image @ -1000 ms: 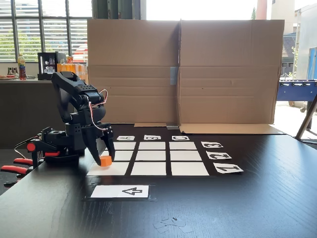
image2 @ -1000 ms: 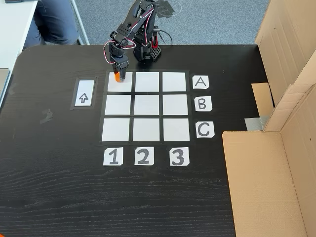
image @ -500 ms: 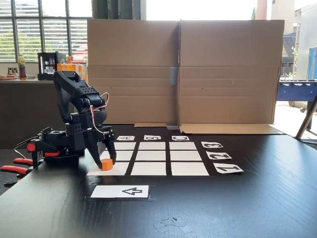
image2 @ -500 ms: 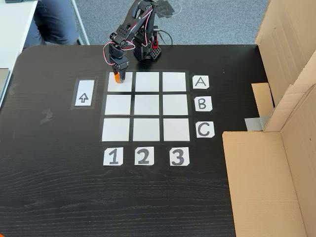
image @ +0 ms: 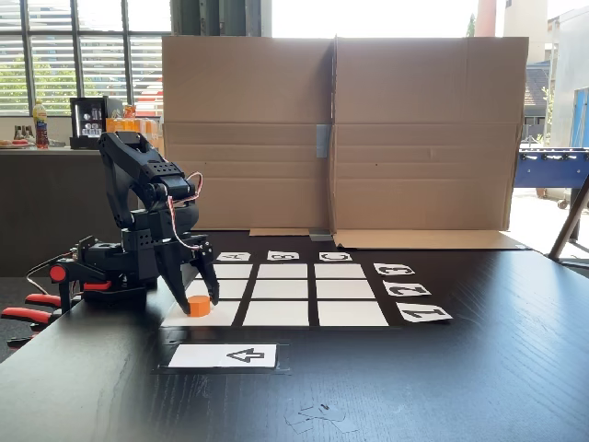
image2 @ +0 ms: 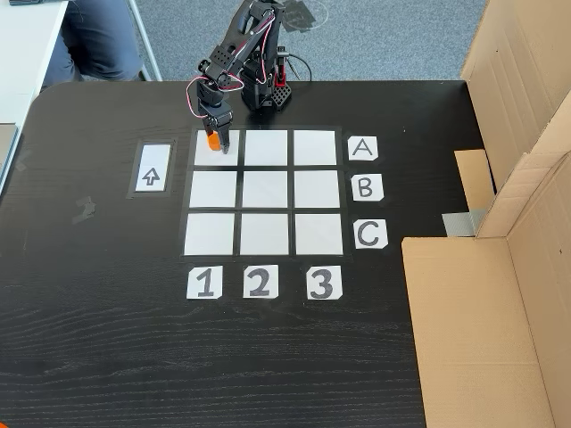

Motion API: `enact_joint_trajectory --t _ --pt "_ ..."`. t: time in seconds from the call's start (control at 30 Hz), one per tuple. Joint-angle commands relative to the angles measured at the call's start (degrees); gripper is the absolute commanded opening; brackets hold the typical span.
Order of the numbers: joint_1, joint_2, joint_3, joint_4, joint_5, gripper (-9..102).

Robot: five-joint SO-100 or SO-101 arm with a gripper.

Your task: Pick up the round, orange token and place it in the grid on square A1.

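Observation:
The orange token (image: 199, 305) sits flat on square A1 (image: 204, 315), the near-left corner rectangle of the grid (image: 285, 290) in the fixed view from the front. In the fixed view from above, the token (image2: 212, 141) lies in the upper left part of square A1 (image2: 221, 155), the top-left rectangle of the grid (image2: 263, 190). My gripper (image: 196, 299) points down over the token, one finger on each side with small gaps, so it is open. From above, the gripper (image2: 216, 136) partly covers the token.
A white arrow card (image: 224, 355) lies in front of the grid, left of it from above (image2: 151, 175). Cardboard walls (image: 340, 129) stand behind the table. The arm's base (image: 101, 272) is clamped at the table's edge. A person's legs (image2: 98, 40) show beyond the table.
The token has come down from a slight tilt in the fingers to rest flat on the square. The fingers have spread a little away from it.

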State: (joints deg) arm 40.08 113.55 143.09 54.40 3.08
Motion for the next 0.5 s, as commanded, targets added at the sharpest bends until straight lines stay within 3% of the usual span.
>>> enact_joint_trajectory --t 0.0,0.47 --pt "0.3 -0.1 -0.6 -0.4 -0.6 32" --pt "5.7 4.4 -11.3 1.1 -0.2 33"
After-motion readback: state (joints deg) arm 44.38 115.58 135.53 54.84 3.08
